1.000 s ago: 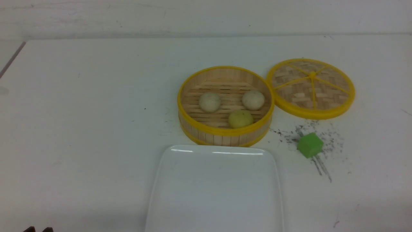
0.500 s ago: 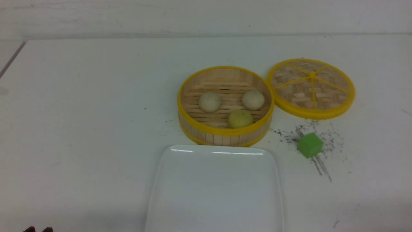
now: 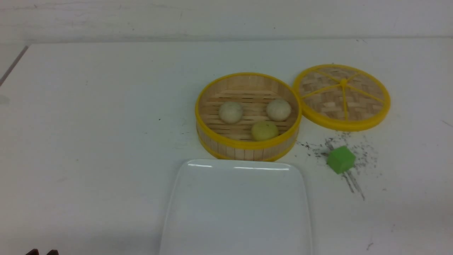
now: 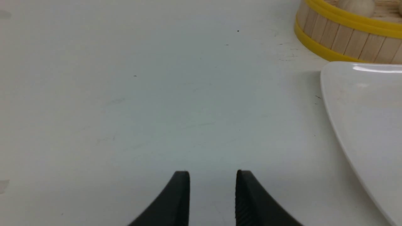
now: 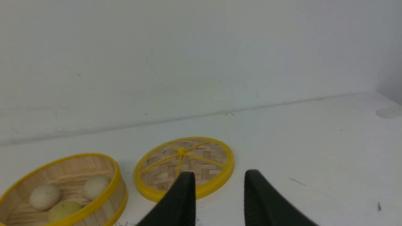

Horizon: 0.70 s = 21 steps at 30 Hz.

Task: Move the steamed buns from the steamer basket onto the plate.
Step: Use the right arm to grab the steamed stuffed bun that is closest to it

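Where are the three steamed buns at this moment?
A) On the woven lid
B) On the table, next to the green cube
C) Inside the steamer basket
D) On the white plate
C: the left beige bun, the right beige bun and the pale yellow bun all lie on the slatted floor of the steamer basket, while the plate in front of it is bare.

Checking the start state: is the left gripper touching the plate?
Apart. The left wrist view shows bare table between the left gripper and the plate.
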Motion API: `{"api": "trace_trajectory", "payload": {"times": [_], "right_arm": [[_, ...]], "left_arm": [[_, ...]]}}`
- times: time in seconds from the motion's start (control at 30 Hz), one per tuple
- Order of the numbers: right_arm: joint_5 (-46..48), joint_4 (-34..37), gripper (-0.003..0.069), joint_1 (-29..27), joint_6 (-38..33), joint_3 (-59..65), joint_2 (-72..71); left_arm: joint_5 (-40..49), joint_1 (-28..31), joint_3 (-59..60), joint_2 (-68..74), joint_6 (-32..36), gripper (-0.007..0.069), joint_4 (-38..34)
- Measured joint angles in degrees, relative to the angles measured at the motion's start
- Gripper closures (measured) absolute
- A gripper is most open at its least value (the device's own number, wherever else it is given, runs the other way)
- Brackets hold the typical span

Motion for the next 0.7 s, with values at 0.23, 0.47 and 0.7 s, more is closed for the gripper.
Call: {"api": "trace_trajectory", "payload": {"times": [0.23,0.47,0.7], "right_arm": [[10.6,2.5,0.0416,0.0,-0.7,-5.1,-0.1],[12.1,6.1,0.0416,0.0,-1.1,-5.2,-0.1],[10.2,6.4,0.0416,0.0,-1.3,-5.2,-0.1]], "left_arm": [[0.0,0.0,0.0,0.0,0.0,0.0384,0.0],[0.0,0.0,0.0,0.0,0.0,0.0384,0.0],[0.0,0.0,0.0,0.0,0.0,0.0384,0.0]]}}
